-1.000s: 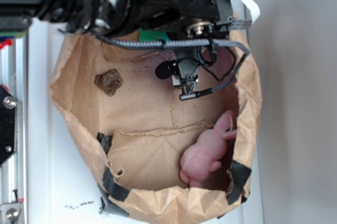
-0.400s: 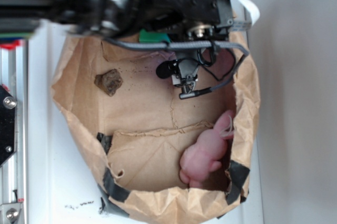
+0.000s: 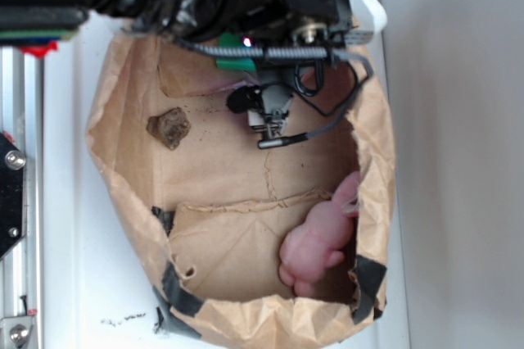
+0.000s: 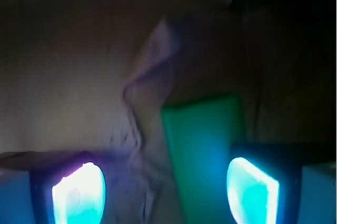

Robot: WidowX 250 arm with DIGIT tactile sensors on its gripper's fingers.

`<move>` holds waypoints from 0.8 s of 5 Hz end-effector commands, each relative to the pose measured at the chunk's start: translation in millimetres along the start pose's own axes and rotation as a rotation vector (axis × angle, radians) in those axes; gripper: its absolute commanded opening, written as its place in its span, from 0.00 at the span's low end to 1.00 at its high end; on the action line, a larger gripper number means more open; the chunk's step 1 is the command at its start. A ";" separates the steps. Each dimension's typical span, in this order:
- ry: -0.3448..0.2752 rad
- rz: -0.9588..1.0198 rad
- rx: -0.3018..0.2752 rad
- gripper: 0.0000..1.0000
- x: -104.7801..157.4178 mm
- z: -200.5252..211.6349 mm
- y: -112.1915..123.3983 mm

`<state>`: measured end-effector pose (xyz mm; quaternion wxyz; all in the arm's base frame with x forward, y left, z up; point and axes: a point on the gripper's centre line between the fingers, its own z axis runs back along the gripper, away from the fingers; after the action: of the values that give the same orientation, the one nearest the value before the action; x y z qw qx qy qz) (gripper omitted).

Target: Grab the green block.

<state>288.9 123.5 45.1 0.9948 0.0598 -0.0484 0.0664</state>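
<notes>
The black robot gripper [image 4: 166,187] is hanging inside the crumpled brown paper bag [image 3: 123,160], its two glowing fingers [image 4: 79,195] standing apart with nothing between them. In the wrist view, the flat bright green rectangular block [image 4: 205,150] is lying just ahead of the gripper, nearer the right finger than the left, so the opening probably needs shifting right before it can close on the block.

Left of the gripper, a small brown rock-like lump [image 3: 169,128] is resting on the bag's floor. In the exterior view the arm is covering most of the block. Well below the gripper, a pink plush bunny [image 3: 319,238] is sitting against the bag's right wall.
</notes>
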 end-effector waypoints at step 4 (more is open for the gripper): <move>-0.148 0.143 0.200 1.00 37.8 -4.9 30.9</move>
<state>308.1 148.8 33.7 0.9765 0.1423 -0.0854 0.1377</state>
